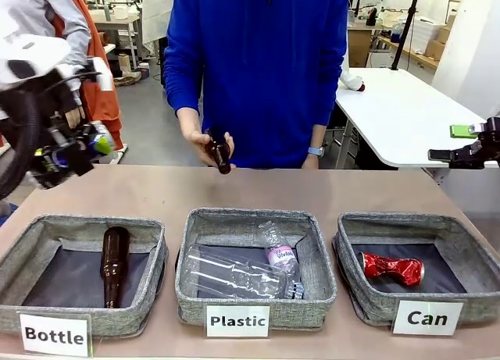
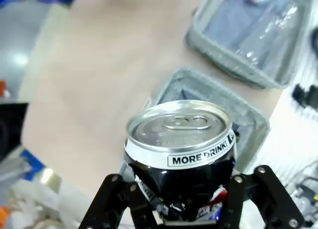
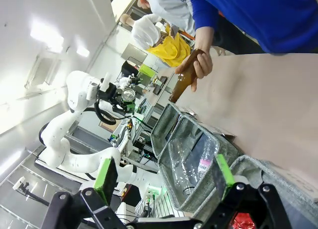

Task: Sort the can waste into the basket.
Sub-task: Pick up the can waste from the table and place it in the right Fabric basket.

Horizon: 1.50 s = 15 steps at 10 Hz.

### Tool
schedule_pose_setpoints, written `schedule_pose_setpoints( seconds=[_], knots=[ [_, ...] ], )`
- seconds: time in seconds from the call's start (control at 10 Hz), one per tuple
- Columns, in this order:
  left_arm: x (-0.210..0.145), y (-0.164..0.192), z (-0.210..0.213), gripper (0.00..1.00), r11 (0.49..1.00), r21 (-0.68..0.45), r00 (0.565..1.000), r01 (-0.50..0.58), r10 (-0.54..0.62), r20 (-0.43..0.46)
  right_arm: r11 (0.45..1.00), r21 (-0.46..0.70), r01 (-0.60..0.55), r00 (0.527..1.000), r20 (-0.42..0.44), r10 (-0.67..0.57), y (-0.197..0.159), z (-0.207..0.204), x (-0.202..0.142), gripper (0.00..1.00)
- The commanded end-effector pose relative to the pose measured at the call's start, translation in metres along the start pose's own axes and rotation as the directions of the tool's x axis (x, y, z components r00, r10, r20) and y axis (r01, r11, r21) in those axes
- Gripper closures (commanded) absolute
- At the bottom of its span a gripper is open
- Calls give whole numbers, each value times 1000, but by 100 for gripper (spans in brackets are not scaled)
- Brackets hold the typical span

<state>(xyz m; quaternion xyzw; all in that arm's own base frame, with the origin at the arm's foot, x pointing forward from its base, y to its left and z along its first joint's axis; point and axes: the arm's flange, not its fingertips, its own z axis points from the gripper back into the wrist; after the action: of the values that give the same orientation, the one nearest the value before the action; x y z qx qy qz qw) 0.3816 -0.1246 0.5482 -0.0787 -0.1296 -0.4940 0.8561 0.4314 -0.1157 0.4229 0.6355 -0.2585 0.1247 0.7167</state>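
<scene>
My left gripper (image 1: 84, 151) hangs high at the table's left end, shut on the dark crushed can (image 2: 184, 154). Its silver top and a white "MORE DRINK" band face the left wrist camera, and its silver end (image 1: 99, 145) shows from the front. The shiny red crushed can (image 1: 391, 268) lies inside the basket labelled "Can" (image 1: 406, 219) at the right. My right gripper (image 1: 467, 141) hovers open and empty above and behind that basket. Its green pads (image 3: 106, 174) stand wide apart, with the red can (image 3: 243, 221) below them.
A person in blue holds a brown glass bottle (image 1: 220, 153) over the table's far edge. The "Bottle" basket (image 1: 47, 227) at the left holds one brown bottle (image 1: 115, 262). The middle "Plastic" basket (image 1: 234, 218) holds clear bottles (image 1: 234, 274). Bare table lies behind the baskets.
</scene>
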Motion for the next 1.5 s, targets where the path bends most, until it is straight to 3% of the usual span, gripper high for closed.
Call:
schedule_pose_setpoints(
  seconds=[0.0, 0.1, 0.2, 0.4, 0.6, 0.7, 1.0, 1.4],
  knots=[
    [20, 13, -9, 96, 996, 9, 993, 92, -91, -76, 1000, 1, -6, 1000, -13, 6, 2, 1, -1, 0],
    [11, 25, 2, 96, 986, -14, 985, 164, -164, -44, 1000, 1, -6, 1000, -13, 6, 2, 1, -1, 0],
    [-29, 52, 30, 96, 988, 73, 990, 135, -131, -50, 1000, 1, -6, 1000, -13, 6, 2, 1, -1, 0],
    [-159, 77, 90, 96, 983, 88, 987, 158, -160, 17, 1000, 1, -6, 1000, -13, 6, 2, 1, -1, 0],
    [-297, 78, 112, 96, 993, 88, 987, -83, 70, 145, 1000, 1, -6, 1000, -13, 6, 2, 1, -1, 0],
    [-338, 72, 109, 96, 982, 63, 969, -177, 163, 186, 1000, 1, -6, 1000, -13, 6, 2, 1, -1, 0],
    [-398, 68, 78, 96, 963, -11, 915, -268, 258, 309, 1000, 1, -6, 1000, -13, 6, 2, 1, -1, 0],
    [-390, 66, 78, 96, 966, -8, 918, -259, 249, 308, 1000, 1, -6, 1000, -13, 6, 2, 1, -1, 0]
  ],
)
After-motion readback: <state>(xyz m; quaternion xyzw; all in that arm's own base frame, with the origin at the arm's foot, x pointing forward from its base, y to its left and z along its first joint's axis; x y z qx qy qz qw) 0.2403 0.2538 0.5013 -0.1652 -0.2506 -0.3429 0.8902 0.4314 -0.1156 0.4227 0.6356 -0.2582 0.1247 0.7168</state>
